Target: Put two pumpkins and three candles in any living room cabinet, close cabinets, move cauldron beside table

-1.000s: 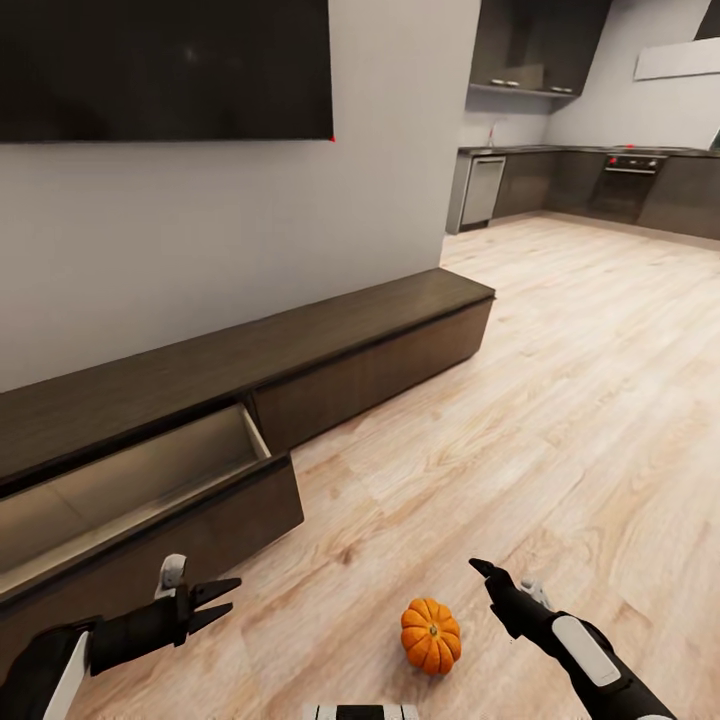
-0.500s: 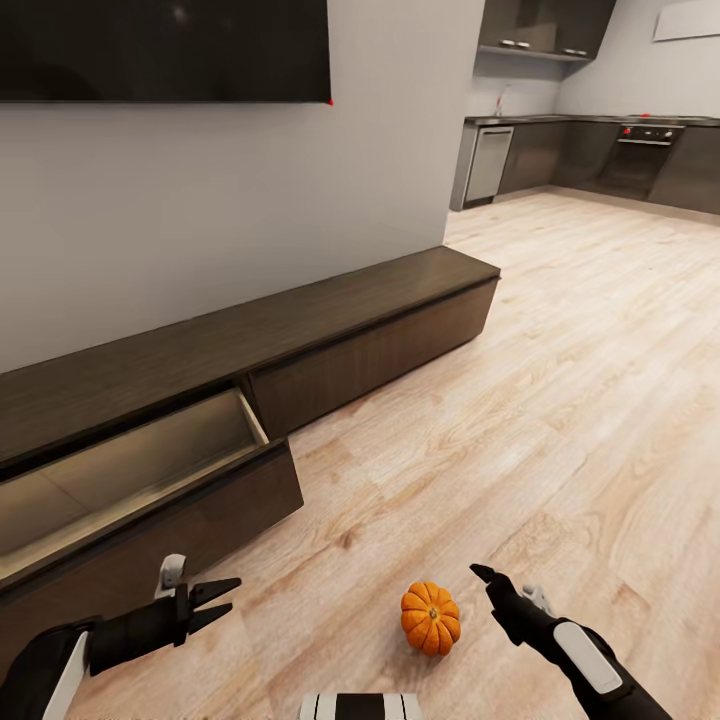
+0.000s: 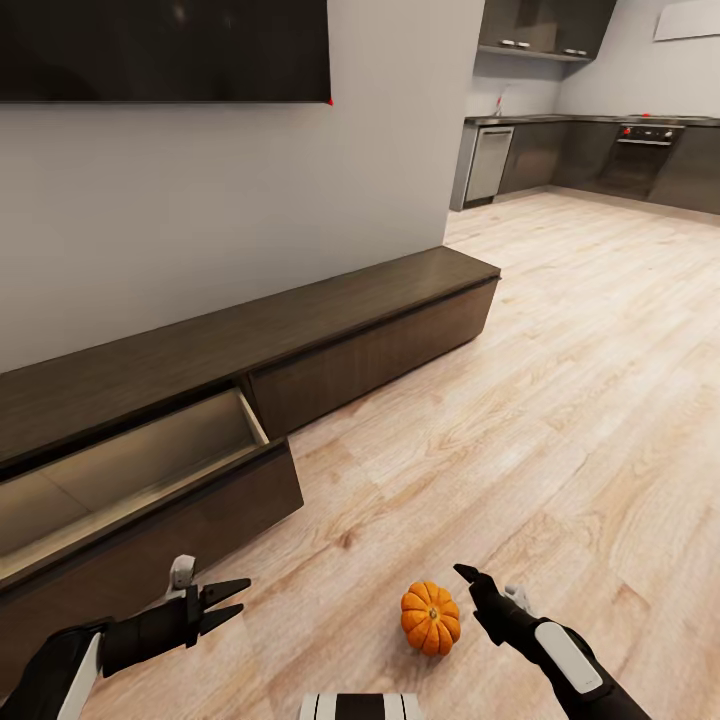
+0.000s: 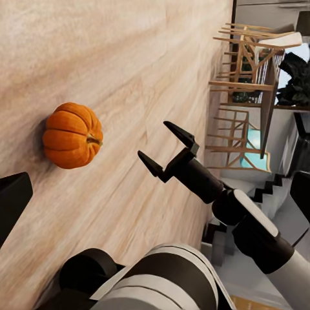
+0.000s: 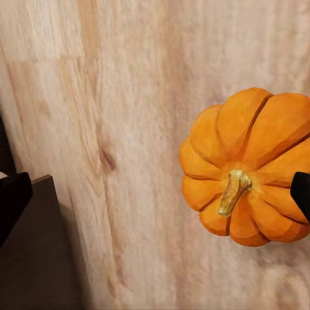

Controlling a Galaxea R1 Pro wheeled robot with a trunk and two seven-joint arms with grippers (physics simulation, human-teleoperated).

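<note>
Pumpkin [image 3: 431, 618] sits on the floor [image 3: 560, 400] at lower centre, just beside the spread, empty right gripper [image 3: 470, 583]. Left gripper [image 3: 232, 604], also spread, hovers at lower left below the cabinet's [image 3: 360, 345] open drawer [image 3: 150, 470]. An off-centre pinch could likely roll the round pumpkin away.

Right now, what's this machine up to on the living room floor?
It is reaching for a small ribbed orange pumpkin lying on the pale wood floor. Its right tool hangs open just beside the pumpkin, not touching it. The left tool is open and empty. The long dark brown cabinet has one drawer pulled open.
</note>
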